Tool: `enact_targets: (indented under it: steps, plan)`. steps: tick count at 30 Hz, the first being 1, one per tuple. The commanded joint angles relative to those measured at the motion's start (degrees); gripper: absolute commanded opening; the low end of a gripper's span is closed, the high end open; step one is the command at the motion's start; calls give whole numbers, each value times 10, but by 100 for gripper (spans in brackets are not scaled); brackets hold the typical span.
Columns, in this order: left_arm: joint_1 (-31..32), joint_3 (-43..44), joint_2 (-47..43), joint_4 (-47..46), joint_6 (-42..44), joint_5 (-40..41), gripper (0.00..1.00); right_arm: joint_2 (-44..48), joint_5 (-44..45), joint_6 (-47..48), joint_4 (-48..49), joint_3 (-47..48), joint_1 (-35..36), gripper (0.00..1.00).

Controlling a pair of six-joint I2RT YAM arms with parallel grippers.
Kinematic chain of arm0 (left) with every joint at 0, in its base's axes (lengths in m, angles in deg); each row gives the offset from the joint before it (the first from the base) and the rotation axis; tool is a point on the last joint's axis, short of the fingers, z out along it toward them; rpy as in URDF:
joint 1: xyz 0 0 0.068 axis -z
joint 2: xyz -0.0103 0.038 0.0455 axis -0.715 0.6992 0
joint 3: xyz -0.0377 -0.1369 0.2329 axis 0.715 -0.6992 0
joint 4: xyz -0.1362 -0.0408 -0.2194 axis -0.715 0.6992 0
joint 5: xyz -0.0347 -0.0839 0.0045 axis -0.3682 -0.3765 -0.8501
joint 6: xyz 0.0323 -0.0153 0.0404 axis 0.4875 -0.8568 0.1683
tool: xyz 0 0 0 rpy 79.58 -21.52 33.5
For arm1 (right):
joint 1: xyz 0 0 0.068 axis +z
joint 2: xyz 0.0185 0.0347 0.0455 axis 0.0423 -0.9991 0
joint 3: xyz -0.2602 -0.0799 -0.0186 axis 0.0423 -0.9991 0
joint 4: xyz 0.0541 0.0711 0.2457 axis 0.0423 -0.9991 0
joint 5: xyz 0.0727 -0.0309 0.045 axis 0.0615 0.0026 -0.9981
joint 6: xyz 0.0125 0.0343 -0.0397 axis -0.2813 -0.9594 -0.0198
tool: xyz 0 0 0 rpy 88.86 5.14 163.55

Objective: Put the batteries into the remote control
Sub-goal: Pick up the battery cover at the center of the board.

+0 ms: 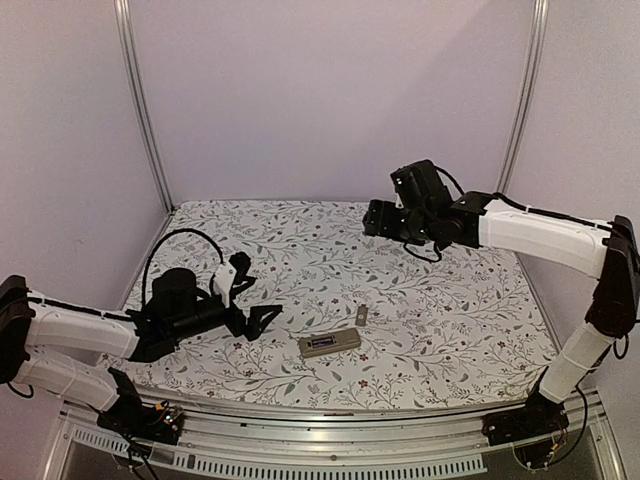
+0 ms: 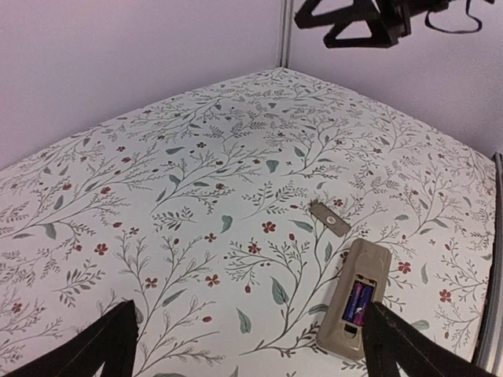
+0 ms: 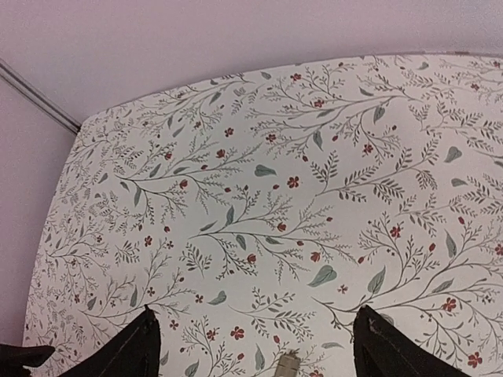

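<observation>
on cloth [image 1: 450,300]: remote control [image 1: 329,343], battery [image 2: 355,304] inside; left fingers [image 2: 94,351], right fingers [image 3: 135,352] spread.

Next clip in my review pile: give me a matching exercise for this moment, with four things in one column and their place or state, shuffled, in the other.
Column one:
1. remote control
2. small cover
3. left arm
4. right arm

Column two:
A. held high, far from the remote, jaws open
B. lying flat with its battery recess facing up
C. raised, left of the remote, jaws open
D. lying just beyond the remote, not touching it

Pairs: 1-B, 2-D, 3-C, 4-A
</observation>
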Motion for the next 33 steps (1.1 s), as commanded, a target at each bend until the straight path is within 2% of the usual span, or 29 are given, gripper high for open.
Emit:
enact_targets:
  steps: [1, 4, 8, 15, 20, 23, 24, 27, 28, 30, 32, 33]
  plan:
    - [-35, -57, -45, -39, -118, 70, 100, -115, 19, -158, -282, 74, 25, 86]
    - [-84, -86, -60, -69, -167, 32, 98, -185, 22, -177, -341, 140, 47, 86]
    - [-98, -95, -70, -96, -140, 35, 96, -250, -28, -163, -342, 181, 49, 72]
    - [-106, -103, -71, -120, -152, -13, 93, -311, -58, -174, -348, 228, 49, 71]
    - [-106, -104, -65, -122, -151, -27, 92, -366, -27, -165, -400, 289, 49, 57]
    - [-106, -105, -65, -127, -146, -27, 92, -373, -48, -96, -364, 289, 51, 45]
    - [-107, -105, -66, -127, -144, -27, 92, -366, -28, -62, -360, 286, 54, 44]
    - [-106, -108, -67, -135, -135, -30, 92, -319, 16, 84, -289, 240, 56, 47]
    - [-107, -110, -66, -139, -135, -33, 92, -283, -14, 164, -234, 221, 55, 51]
    - [-106, -111, -63, -143, -133, -42, 92, -241, -107, 270, -185, 200, 49, 60]
    - [-106, -111, -61, -143, -132, -47, 92, -230, -168, 356, -198, 205, 40, 71]
    - [-106, -110, -60, -142, -130, -48, 92, -233, -173, 389, -208, 204, 37, 79]
